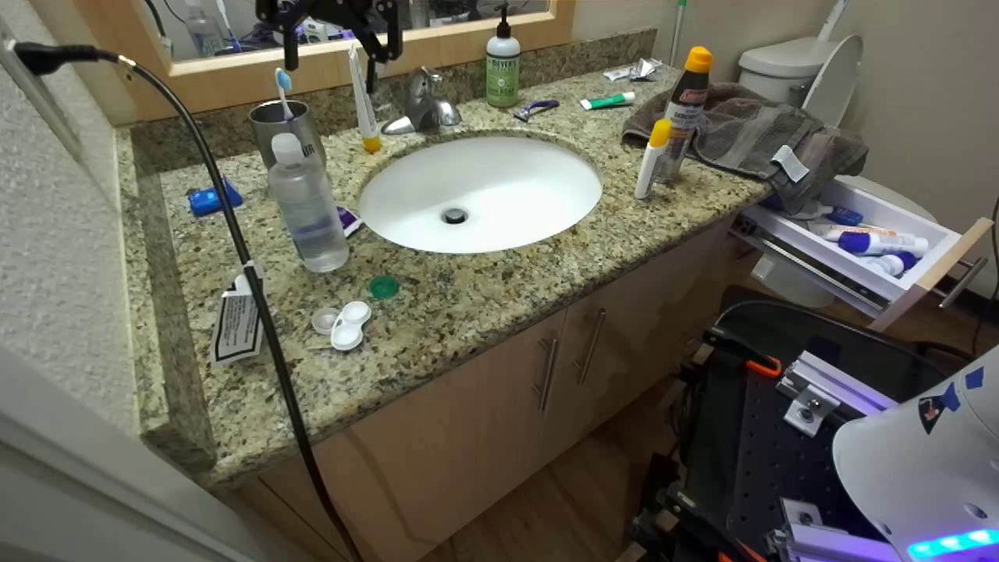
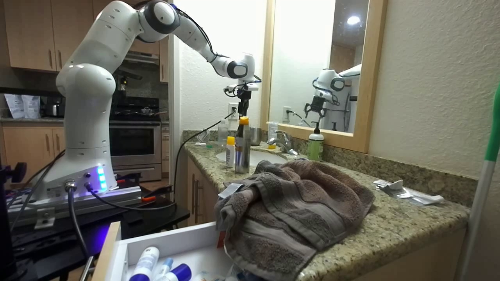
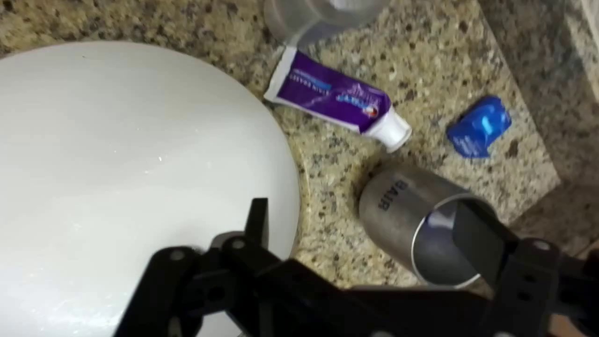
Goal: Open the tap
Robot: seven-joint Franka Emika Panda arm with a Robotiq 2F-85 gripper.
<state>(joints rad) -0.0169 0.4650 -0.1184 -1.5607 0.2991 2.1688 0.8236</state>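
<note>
The small silver tap (image 1: 425, 109) stands at the back rim of the white oval basin (image 1: 499, 183). The tap also shows in an exterior view (image 2: 284, 141), with its lever low. My gripper (image 1: 331, 72) hangs in the air above the back of the counter, to the cup side of the tap and apart from it. In the wrist view the gripper (image 3: 362, 215) is open, its fingers wide apart with nothing between them. One finger is over the basin edge, the other in front of the cup's mouth. The tap does not show in the wrist view.
A metal cup (image 3: 398, 201) with a toothbrush, a white tube (image 1: 363, 101) and a clear water bottle (image 1: 312, 218) stand near the gripper. A green soap bottle (image 1: 502, 74) stands beyond the tap. Spray cans (image 2: 243, 152), a towel (image 2: 300, 203) and a mirror (image 2: 304, 78) are around.
</note>
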